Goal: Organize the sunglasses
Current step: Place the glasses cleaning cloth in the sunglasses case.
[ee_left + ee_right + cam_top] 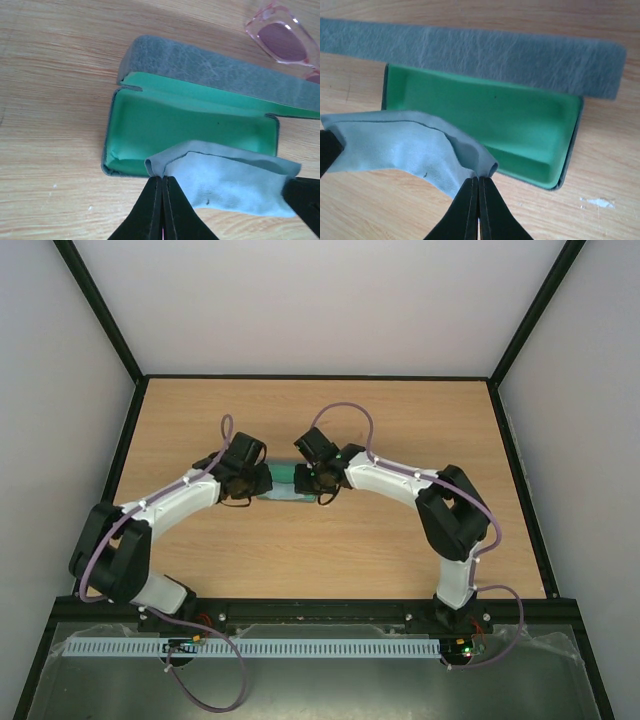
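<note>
The grey-blue case lies open on the table, green lining [190, 117] up, its lid [470, 52] raised at the far side. My left gripper [164, 179] and my right gripper [478, 180] are each shut on one end of the folded light-blue cloth [230, 182], held stretched between them over the case's near edge; the cloth also shows in the right wrist view [390, 145]. The pinkish sunglasses [282, 40] lie on the wood beyond the lid, one lens and part of the other in view. In the top view both grippers meet over the case [285, 485].
The wooden table [320, 560] is walled on three sides by grey panels with black frame posts. A white slotted strip [250, 648] runs along the near edge between the arm bases.
</note>
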Action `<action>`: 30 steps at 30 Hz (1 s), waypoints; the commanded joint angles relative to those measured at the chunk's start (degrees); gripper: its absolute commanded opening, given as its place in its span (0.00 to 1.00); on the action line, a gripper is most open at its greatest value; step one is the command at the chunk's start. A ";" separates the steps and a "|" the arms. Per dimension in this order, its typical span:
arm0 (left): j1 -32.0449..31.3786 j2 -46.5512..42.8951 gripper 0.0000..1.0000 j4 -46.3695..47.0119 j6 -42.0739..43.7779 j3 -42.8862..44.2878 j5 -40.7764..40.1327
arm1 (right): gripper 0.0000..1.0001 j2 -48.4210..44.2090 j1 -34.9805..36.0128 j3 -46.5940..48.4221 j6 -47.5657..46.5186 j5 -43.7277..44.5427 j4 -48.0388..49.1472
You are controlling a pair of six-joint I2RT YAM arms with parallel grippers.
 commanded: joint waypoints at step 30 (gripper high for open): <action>2.34 10.83 0.02 7.76 4.15 2.78 -1.32 | 0.01 7.51 -3.48 5.35 -2.65 0.87 -3.62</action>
